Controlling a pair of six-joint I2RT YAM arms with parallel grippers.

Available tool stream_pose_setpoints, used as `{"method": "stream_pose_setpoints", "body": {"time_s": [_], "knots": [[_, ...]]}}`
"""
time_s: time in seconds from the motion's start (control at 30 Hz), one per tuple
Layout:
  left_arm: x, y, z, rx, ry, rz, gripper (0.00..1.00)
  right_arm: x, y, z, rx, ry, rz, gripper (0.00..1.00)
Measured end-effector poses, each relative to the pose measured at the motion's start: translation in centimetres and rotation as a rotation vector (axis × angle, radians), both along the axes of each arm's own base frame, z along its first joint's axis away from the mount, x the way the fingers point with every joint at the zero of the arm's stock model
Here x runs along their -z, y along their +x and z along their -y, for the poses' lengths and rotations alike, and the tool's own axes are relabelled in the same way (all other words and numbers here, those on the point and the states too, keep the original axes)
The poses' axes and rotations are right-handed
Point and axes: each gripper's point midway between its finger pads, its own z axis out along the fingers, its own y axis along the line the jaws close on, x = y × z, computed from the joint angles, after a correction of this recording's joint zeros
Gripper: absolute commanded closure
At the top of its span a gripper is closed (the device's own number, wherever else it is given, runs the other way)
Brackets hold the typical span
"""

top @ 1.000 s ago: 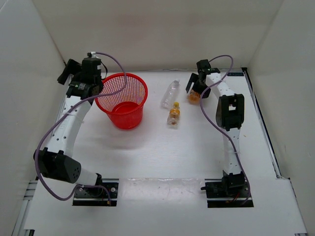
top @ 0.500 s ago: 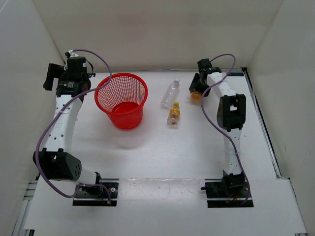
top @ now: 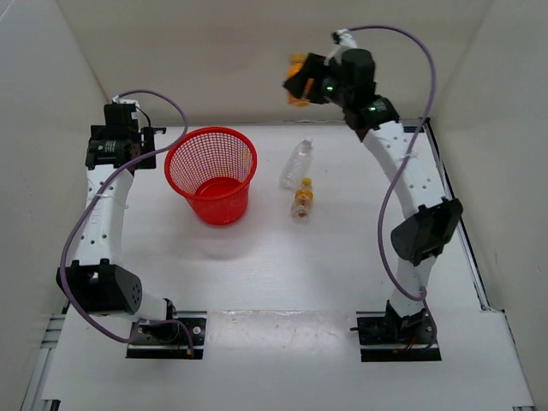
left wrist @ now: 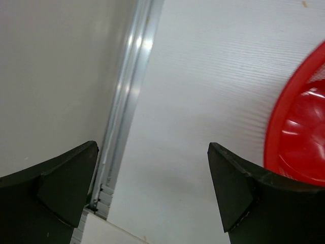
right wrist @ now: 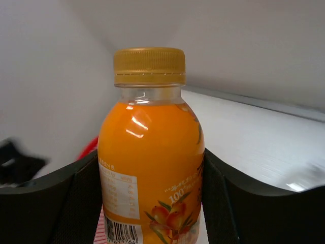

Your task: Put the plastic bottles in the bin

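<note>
The red mesh bin [top: 212, 173] stands upright left of centre; its rim shows at the right edge of the left wrist view [left wrist: 299, 137]. A clear bottle [top: 296, 163] and an orange bottle with a yellow cap [top: 302, 199] lie on the table right of the bin. My right gripper [top: 301, 88] is raised high at the back, to the upper right of the bin, shut on a second orange bottle [right wrist: 151, 162]. My left gripper [top: 110, 145] is open and empty, left of the bin by the wall.
White walls enclose the table on the left, back and right. An aluminium rail [left wrist: 127, 101] runs along the table's left edge under my left gripper.
My right arm has lifted the orange bottle off the table and swung it up and left, towards the bin. My left gripper has turned and come down a little, still left of the bin.
</note>
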Motion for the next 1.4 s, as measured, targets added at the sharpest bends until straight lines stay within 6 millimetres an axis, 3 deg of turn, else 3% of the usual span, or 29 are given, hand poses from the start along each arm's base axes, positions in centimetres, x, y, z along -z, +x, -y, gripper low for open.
{"method": "stream_pose_setpoints", "body": {"time_s": [0.07, 0.13, 0.23, 0.3, 0.37, 0.4, 0.43, 0.47, 0.5, 0.57, 0.7, 0.87, 1.03, 1.13, 1.2, 1.27, 1.33, 1.4], "knots": [[0.5, 0.1, 0.8, 0.039, -0.057, -0.008, 0.0, -2.1, -2.6, -6.1, -0.177, 0.051, 0.069, 0.81], [0.9, 0.0, 1.9, 0.095, -0.119, -0.021, 0.0, -2.0, -4.8, -11.3, -0.323, 0.084, 0.091, 0.81], [0.8, -0.2, 4.1, 0.208, -0.205, -0.021, 0.0, 2.8, -6.8, -16.7, -0.461, 0.077, 0.003, 0.8], [0.2, -0.7, 5.2, 0.269, -0.236, -0.009, 0.0, 6.8, -7.4, -18.9, -0.512, 0.051, -0.073, 0.71], [-0.7, -1.2, 5.9, 0.31, -0.249, 0.015, 0.0, 11.1, -8.3, -20.4, -0.549, 0.015, -0.155, 0.53], [-1.0, -1.3, 6.1, 0.322, -0.25, 0.024, 0.0, 12.5, -8.7, -20.7, -0.558, 0.0, -0.188, 0.43], [-1.3, -1.5, 6.2, 0.332, -0.25, 0.032, 0.0, 13.7, -9.1, -20.9, -0.567, -0.013, -0.216, 0.2], [-1.4, -1.6, 6.3, 0.34, -0.25, 0.033, 0.0, 14.4, -9.6, -21.0, -0.576, -0.024, -0.24, 0.13], [-1.4, -1.6, 6.4, 0.348, -0.249, 0.031, 0.0, 14.8, -10.0, -21.1, -0.585, -0.032, -0.25, 0.0], [-1.3, -1.5, 6.5, 0.364, -0.251, 0.013, 0.0, 14.4, -10.2, -21.1, -0.591, -0.033, -0.241, 0.0], [-2.4, -0.4, 6.9, 0.407, -0.254, 0.017, 0.0, 13.0, -10.2, -20.4, -0.579, -0.041, -0.21, 0.0], [-4.0, 0.0, 7.8, 0.474, -0.236, 0.045, 0.0, 9.0, -10.1, -18.0, -0.517, -0.026, -0.169, 0.0], [-3.8, 0.1, 8.2, 0.475, -0.219, 0.041, 0.0, 4.0, -9.3, -11.5, -0.303, -0.039, -0.113, 0.0], [-2.4, 0.0, 6.5, 0.38, -0.17, 0.026, 0.0, 2.2, -9.0, -6.4, -0.114, -0.08, -0.106, 0.0], [-0.9, -0.2, 5.1, 0.307, -0.147, -0.006, 0.0, 3.0, -8.7, -3.7, -0.03, -0.114, -0.157, 0.0], [0.7, -0.3, 4.0, 0.254, -0.155, -0.044, 0.0, 6.3, -8.1, -1.9, 0.021, -0.16, -0.272, 0.0], [1.9, -0.1, 3.3, 0.223, -0.186, -0.072, 0.0, 11.6, -7.4, -0.7, 0.063, -0.228, -0.414, 0.0], [3.0, 0.2, 3.1, 0.213, -0.235, -0.094, 0.0, 19.1, -7.4, 0.9, 0.099, -0.326, -0.59, 0.0]]}}
